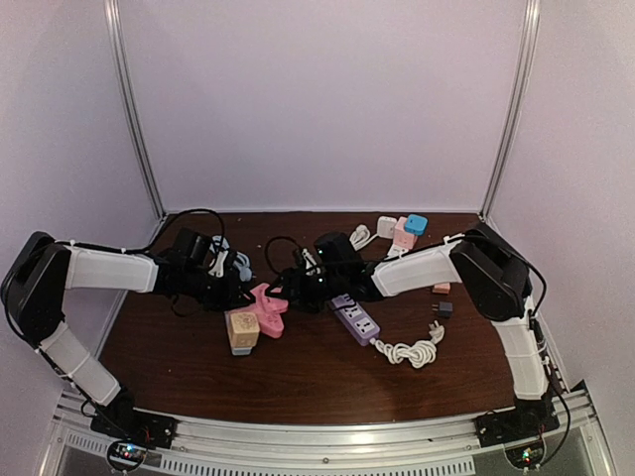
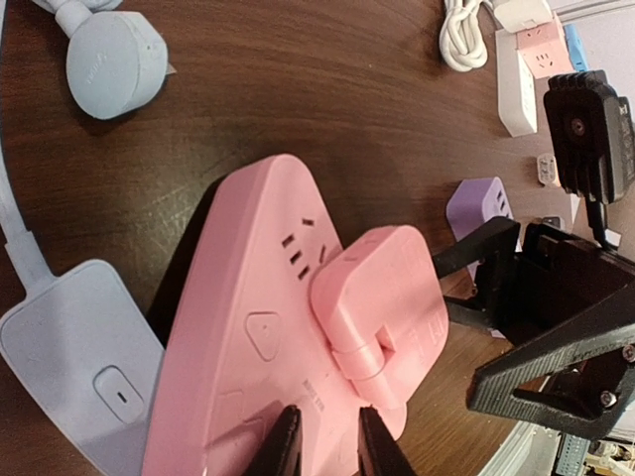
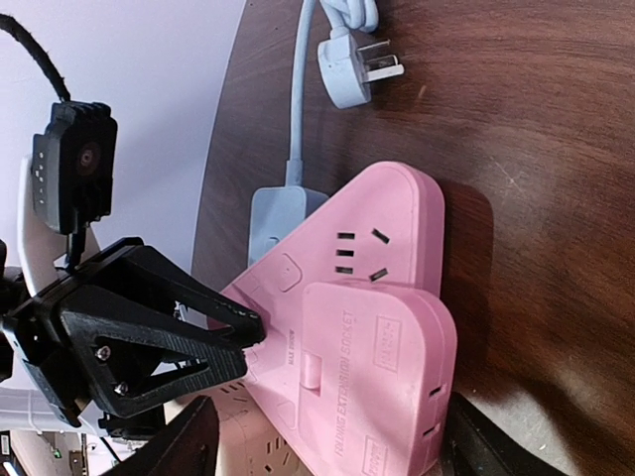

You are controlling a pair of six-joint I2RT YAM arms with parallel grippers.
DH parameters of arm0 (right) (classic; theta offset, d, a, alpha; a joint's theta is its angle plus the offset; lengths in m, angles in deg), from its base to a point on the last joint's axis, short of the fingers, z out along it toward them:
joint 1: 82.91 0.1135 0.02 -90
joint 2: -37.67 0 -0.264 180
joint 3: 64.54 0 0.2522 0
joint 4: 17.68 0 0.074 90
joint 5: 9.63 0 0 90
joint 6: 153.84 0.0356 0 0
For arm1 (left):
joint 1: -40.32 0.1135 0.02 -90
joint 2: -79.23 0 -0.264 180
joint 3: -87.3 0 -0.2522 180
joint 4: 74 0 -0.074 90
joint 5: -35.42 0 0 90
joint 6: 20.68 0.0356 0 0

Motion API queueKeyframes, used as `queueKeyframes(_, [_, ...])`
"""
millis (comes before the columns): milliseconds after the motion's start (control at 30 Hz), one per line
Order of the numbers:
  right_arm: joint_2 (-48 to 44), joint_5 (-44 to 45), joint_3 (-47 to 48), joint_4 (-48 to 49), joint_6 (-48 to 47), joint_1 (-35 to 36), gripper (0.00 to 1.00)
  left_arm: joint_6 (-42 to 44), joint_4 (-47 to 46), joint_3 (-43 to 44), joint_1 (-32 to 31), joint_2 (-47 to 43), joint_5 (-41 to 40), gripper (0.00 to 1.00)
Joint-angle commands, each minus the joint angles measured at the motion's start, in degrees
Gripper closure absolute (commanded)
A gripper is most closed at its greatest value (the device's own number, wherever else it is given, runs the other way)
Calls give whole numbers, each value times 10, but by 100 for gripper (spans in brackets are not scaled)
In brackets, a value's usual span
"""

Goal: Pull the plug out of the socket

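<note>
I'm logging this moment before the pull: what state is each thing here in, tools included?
pink plug: seated in the pink socket, not yet pulled.
pink socket: lying flat, its spare outlet empty.
right tool: open, straddling the pink plug.
left tool: fingers nearly together, tips on the pink socket; grip unclear.
blue plug: unplugged, prongs bare.

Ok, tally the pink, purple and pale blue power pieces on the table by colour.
Pink: 3 (triangular pink socket block, pink plug seated in it, small pink cube at the back)
Purple: 1 (purple power strip)
Pale blue: 1 (pale blue strip with its cable)
Total: 5; a tiny pinkish piece further right is too small to tell.
</note>
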Motion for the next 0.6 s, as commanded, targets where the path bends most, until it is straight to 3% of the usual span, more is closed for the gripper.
queueKeyframes(0, [-11,-18,13,44,15,2,28,2,47,-20,8,5,-38,80])
queueKeyframes(333, [-1,-27,12,61,29,3,51,1,43,-25,8,1,-41,81])
queueKeyframes(567, [19,-28,28,62,35,3,55,2,42,-22,8,1,-40,80])
